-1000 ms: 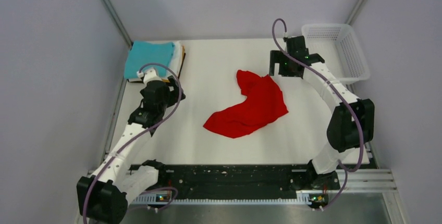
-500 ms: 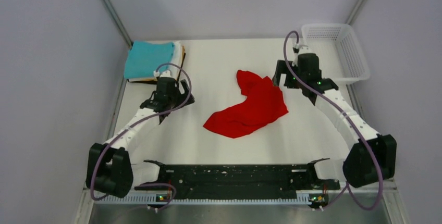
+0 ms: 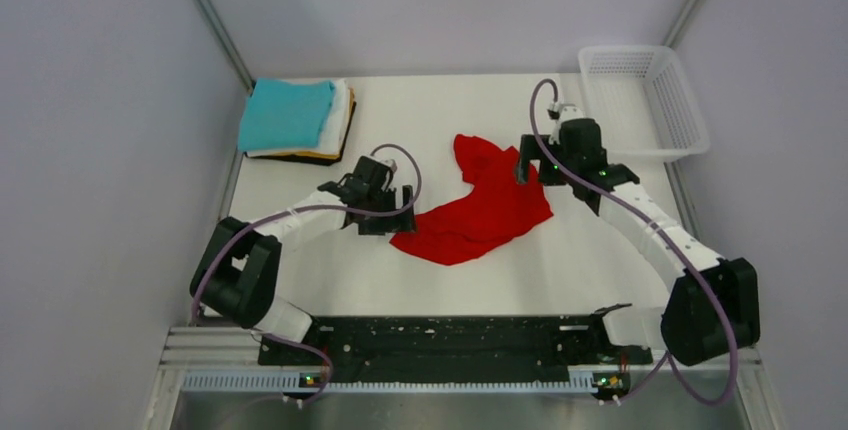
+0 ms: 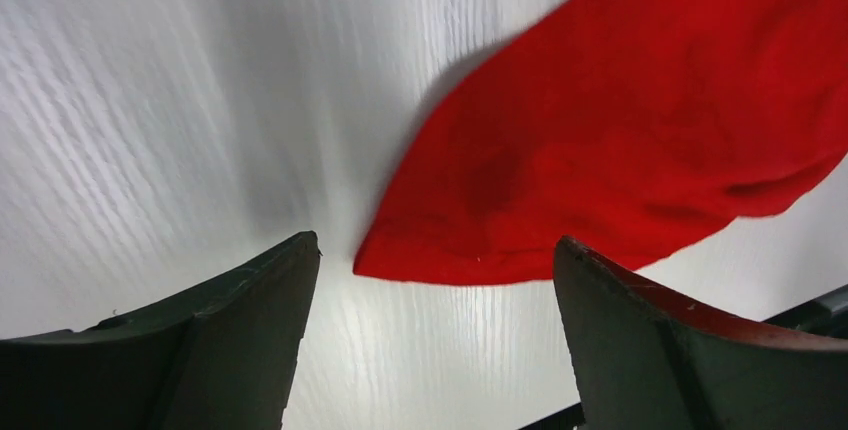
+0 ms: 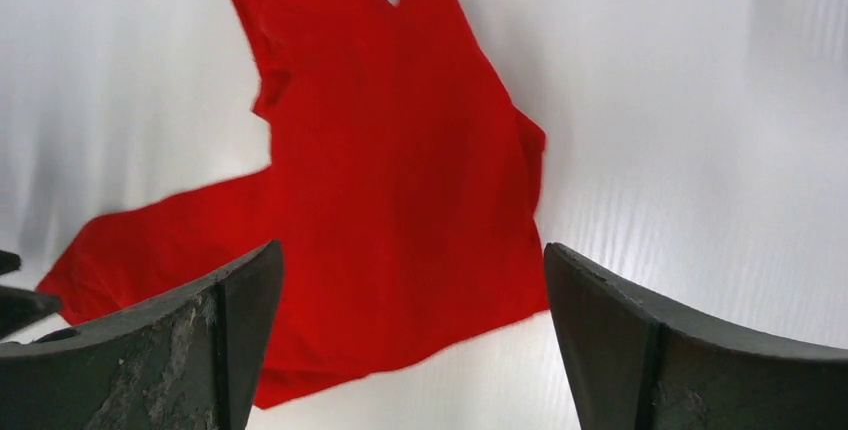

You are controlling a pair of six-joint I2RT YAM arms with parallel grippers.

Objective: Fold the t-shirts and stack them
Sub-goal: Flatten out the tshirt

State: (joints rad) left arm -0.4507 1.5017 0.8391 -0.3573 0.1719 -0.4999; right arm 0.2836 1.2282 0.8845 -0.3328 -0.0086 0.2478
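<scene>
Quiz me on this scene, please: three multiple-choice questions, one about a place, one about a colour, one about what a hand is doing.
1. The folded pile sits: A mid-table; B at the near edge; C at the table's far left corner.
2. Its top shirt is: A teal; B black; C red.
3. The left hand, beside the red shirt, is: A shut on cloth; B open, gripping nothing; C out of view.
Answers: C, the overhead view shows it there; A, teal lies uppermost; B, its fingers stand wide apart.
</scene>
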